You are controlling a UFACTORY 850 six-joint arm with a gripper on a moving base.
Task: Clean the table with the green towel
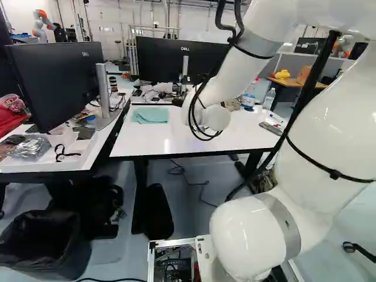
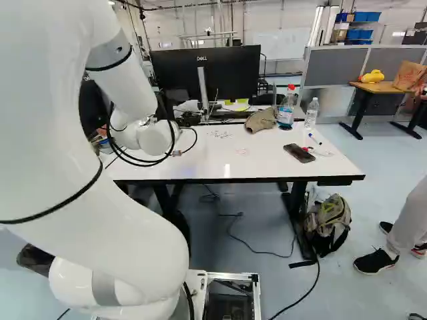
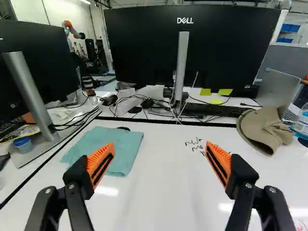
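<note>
The green towel (image 1: 150,115) lies folded flat on the white table (image 1: 176,141), near its far left corner in the left base view. In the wrist view my gripper (image 3: 159,150) stands wide open above the table, nothing between its fingers. The towel (image 3: 108,147) lies ahead of one finger, off to that side, and does not appear touched. Black scribbles (image 3: 195,145) mark the tabletop ahead of the other finger; the right base view also shows faint red marks (image 2: 241,151). In both base views the arm's wrist largely hides the gripper.
A brown cap (image 2: 261,120), two bottles (image 2: 285,110) and a phone (image 2: 299,153) stand or lie on the table's right part. Monitors (image 1: 56,82) rise beyond and left of it. A backpack (image 2: 329,223) sits below its right end. Another robot (image 1: 42,24) stands far back.
</note>
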